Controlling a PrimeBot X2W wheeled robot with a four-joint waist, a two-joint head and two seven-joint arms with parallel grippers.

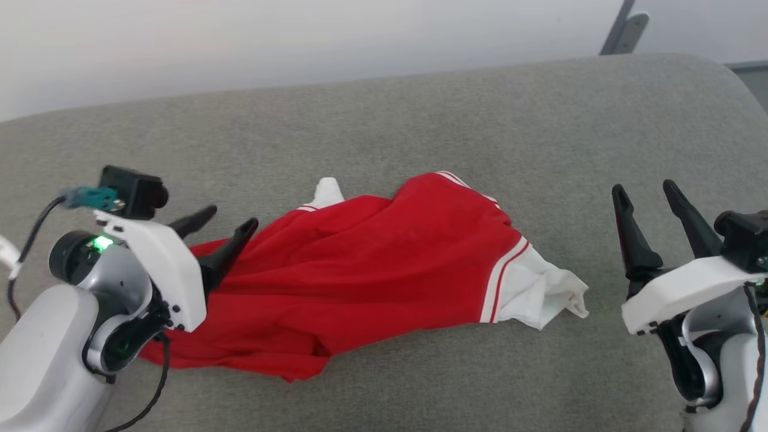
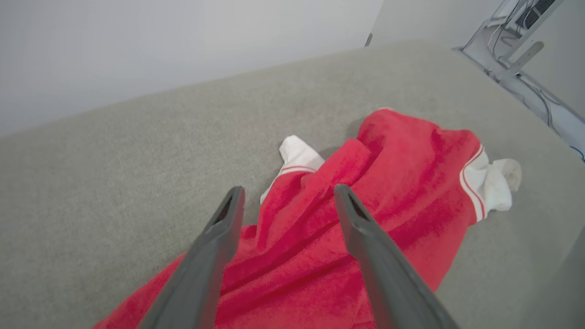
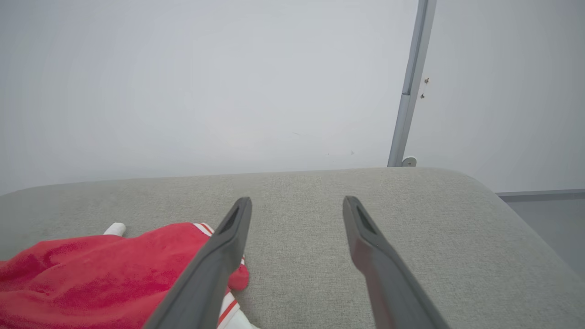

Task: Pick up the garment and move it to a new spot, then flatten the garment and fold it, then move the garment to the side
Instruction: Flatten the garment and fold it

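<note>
The garment [image 1: 372, 264] is a red shirt lying crumpled on the grey cushioned surface [image 1: 420, 120], one white sleeve [image 1: 540, 294] with striped trim at its right end and a second white bit poking out behind. My left gripper [image 1: 231, 219] is open above the garment's left part, nothing between its fingers. In the left wrist view the garment [image 2: 388, 183] spreads under the open left gripper [image 2: 288, 194]. My right gripper [image 1: 648, 192] stands open to the right of the sleeve, apart from it. The right wrist view has the garment [image 3: 100, 269] at lower left, beside the open right gripper [image 3: 297, 203].
A pale wall [image 1: 240, 42] runs behind the grey surface. A grey metal post [image 1: 621, 30] rises at the back right. The surface's rounded right edge [image 1: 744, 84] drops off toward the floor. Cables and a metal frame [image 2: 521, 50] lie beyond that edge.
</note>
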